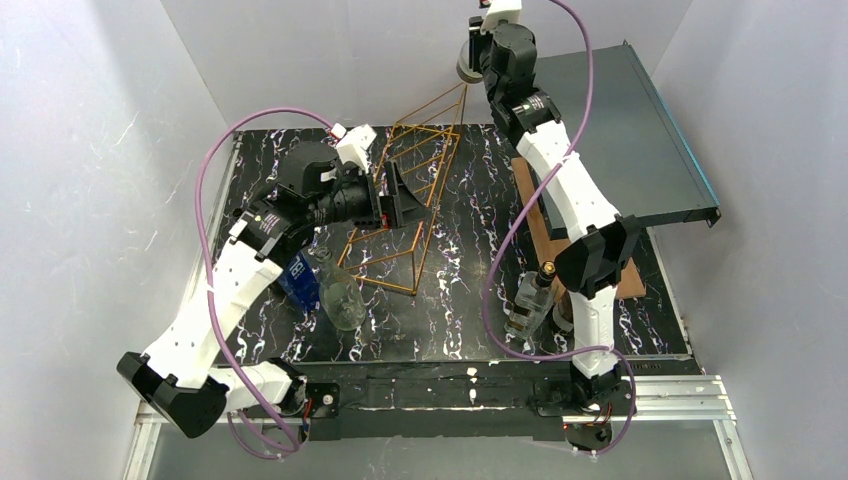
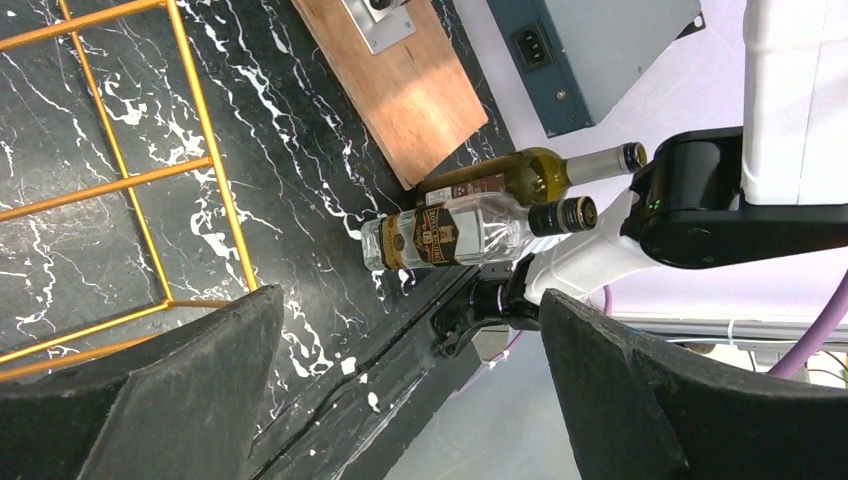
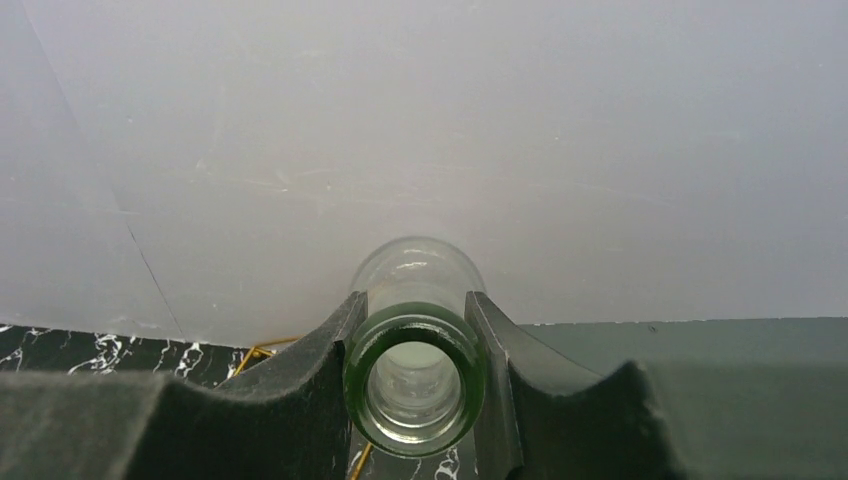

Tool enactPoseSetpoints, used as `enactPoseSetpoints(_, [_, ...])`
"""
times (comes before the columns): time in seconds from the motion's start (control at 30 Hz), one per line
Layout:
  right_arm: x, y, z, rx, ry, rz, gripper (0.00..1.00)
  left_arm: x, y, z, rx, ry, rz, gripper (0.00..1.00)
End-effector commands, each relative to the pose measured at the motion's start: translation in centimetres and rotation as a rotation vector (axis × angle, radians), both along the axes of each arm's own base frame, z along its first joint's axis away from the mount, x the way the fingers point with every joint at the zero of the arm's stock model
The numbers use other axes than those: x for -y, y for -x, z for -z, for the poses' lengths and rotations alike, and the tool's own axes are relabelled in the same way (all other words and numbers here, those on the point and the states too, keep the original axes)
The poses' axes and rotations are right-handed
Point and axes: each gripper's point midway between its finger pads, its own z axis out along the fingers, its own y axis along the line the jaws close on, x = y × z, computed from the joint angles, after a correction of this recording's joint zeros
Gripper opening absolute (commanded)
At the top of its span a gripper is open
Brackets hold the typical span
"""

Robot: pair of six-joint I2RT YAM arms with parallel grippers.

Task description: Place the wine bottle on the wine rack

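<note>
My right gripper (image 3: 415, 318) is shut on the neck of a glass wine bottle (image 3: 417, 265) with a green-tinted open mouth. It holds the bottle high at the back of the table (image 1: 467, 62), just beyond the far tip of the wine rack. The wine rack (image 1: 405, 205), a copper-gold wire frame, stands on the black marbled table (image 1: 460, 300) left of centre, and part of it shows in the left wrist view (image 2: 130, 180). My left gripper (image 1: 395, 205) hovers open above the rack, nothing between its fingers (image 2: 150, 400).
A green wine bottle (image 2: 540, 170) and a clear labelled bottle (image 2: 460, 232) stand by the right arm's base (image 1: 528, 300). A clear bottle (image 1: 340, 295) and a blue box (image 1: 298, 280) sit near the left arm. A wooden board (image 1: 545, 235) and a dark flat box (image 1: 640, 140) lie at right.
</note>
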Motion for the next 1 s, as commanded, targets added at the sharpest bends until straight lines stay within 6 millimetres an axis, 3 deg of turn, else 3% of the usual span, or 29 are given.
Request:
enactPoseSetpoints(0.0, [-1.0,3.4,-11.7,0.332,-0.213,-0.158,0.01,-0.3,0.0,1.3,0.004,-0.055,-0.009,0.99])
enactPoseSetpoints(0.3, [-2.8,4.1,-12.9,0.391,-0.156,-0.263,0.01,0.4,-0.5,3.3,-0.039,-0.094,0.002,0.99])
enactPoseSetpoints(0.57, [-2.3,1.3,-9.1,0.313,-0.111,-0.178,0.01,0.0,-0.2,3.2,-0.033,-0.097,-0.014,0.99])
enactPoseSetpoints(0.97, [-2.6,-2.3,-3.9,0.187,-0.189,-0.218,0.01,-1.0,-0.1,2.9,-0.012,-0.120,-0.044,0.99])
